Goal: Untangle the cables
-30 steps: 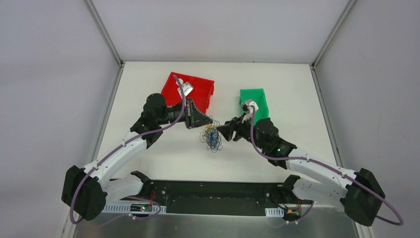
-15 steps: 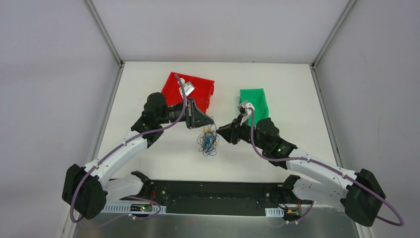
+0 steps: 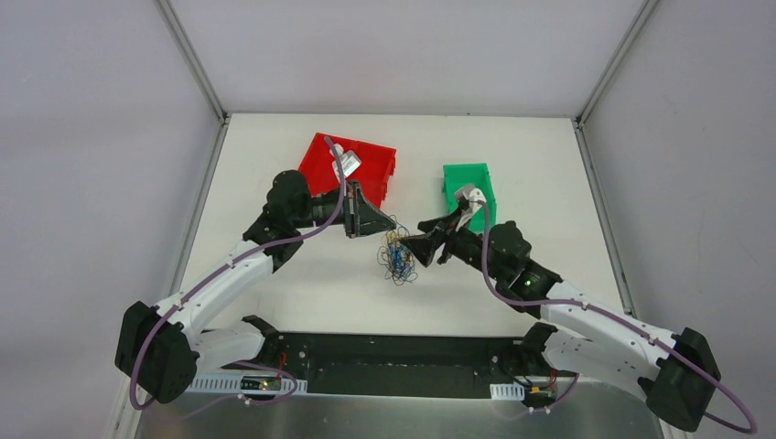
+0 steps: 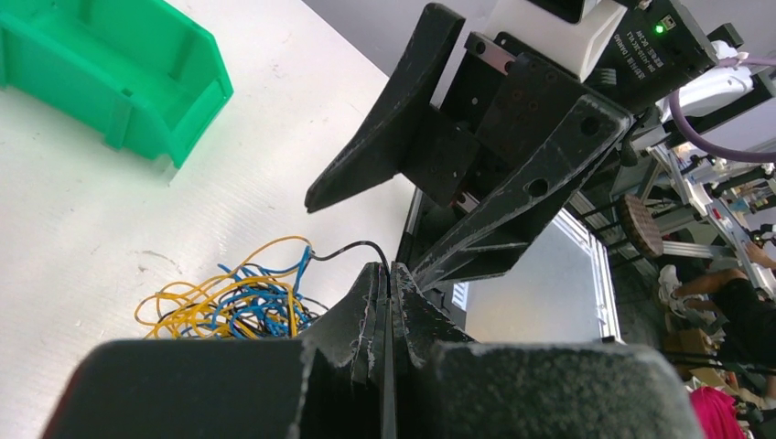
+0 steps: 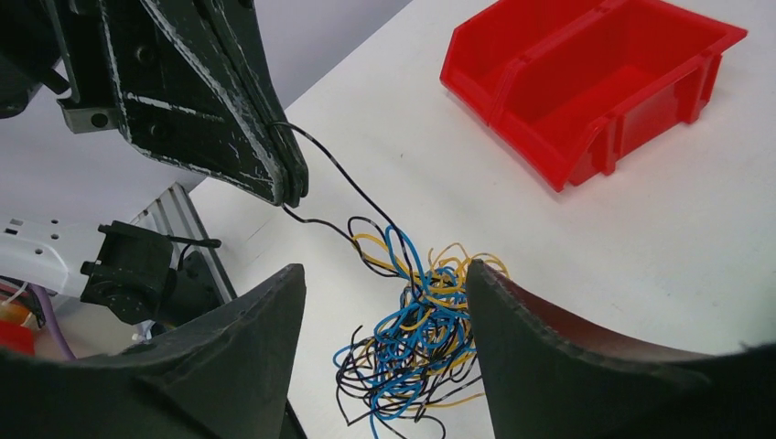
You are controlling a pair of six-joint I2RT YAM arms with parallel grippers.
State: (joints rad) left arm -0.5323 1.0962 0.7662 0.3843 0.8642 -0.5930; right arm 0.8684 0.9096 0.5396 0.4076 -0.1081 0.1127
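Top external: the tangle of cables [image 3: 398, 260] hung above the table [image 3: 302, 283] between the 2 grippers, near the red bin [image 3: 352, 165] and green bin [image 3: 468, 183]

Left wrist: the left gripper [image 4: 385, 279] was pinched tight on 1 black wire [image 4: 352, 247] leading out of the tangle

Right wrist: the right gripper [image 5: 384, 274] stood wide and empty, the tangle framed between its fingers

The step looked like drawing that wire free; next, the right gripper probably needed to close on the bundle to anchor it

Cables [image 3: 397, 256] above the counter [image 3: 274, 155], bins behind.
The cables hang over mid-counter between the left tool [image 3: 386, 224] and the right tool [image 3: 416, 240]; the left bin [image 3: 366, 157] and right bin [image 3: 468, 176] stand behind them, apart.
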